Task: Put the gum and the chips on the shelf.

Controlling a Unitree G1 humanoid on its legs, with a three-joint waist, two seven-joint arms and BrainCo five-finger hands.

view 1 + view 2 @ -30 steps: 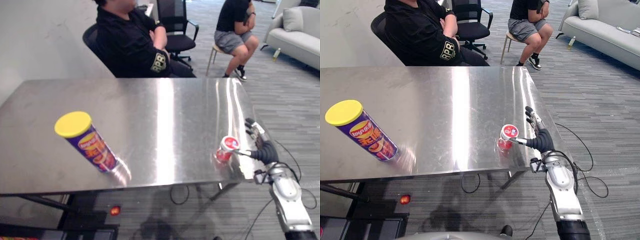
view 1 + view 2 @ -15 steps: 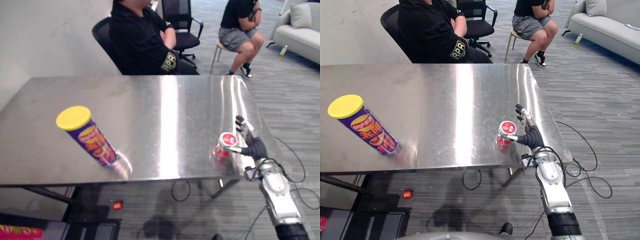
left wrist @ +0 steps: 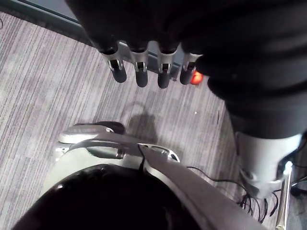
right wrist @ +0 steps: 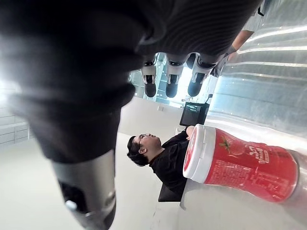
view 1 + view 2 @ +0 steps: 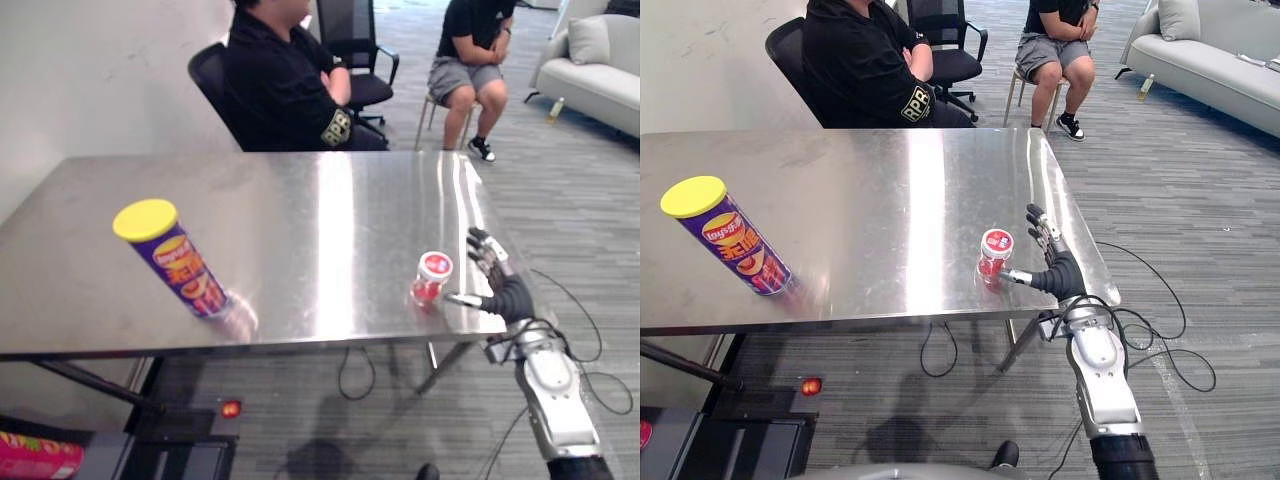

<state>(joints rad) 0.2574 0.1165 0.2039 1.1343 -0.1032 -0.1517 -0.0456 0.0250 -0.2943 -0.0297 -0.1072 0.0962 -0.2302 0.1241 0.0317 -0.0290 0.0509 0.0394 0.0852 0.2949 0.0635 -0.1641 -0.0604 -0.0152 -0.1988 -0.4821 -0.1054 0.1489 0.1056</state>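
Observation:
The gum (image 5: 431,278), a small red canister with a white lid, stands near the steel table's front right corner. My right hand (image 5: 497,285) is just to its right at the table's edge, open, fingers straight, thumb reaching toward the canister's base. The right wrist view shows the gum (image 4: 240,160) past my spread fingers (image 4: 171,86), with nothing held. The chips (image 5: 172,260), a purple can with a yellow lid, stand far to the left near the front edge. In the left wrist view, my left hand (image 3: 140,76) hangs open over the carpet.
The steel table (image 5: 330,220) has a person in black (image 5: 285,90) seated on an office chair at its far edge. Another person (image 5: 470,50) sits further back, and a sofa (image 5: 600,70) stands at the back right. A dark low unit (image 5: 180,455) lies under the table's front left.
The whole view has shifted, so the camera moved. My right hand keeps about the same place beside the gum. Gum and chips stand where they were.

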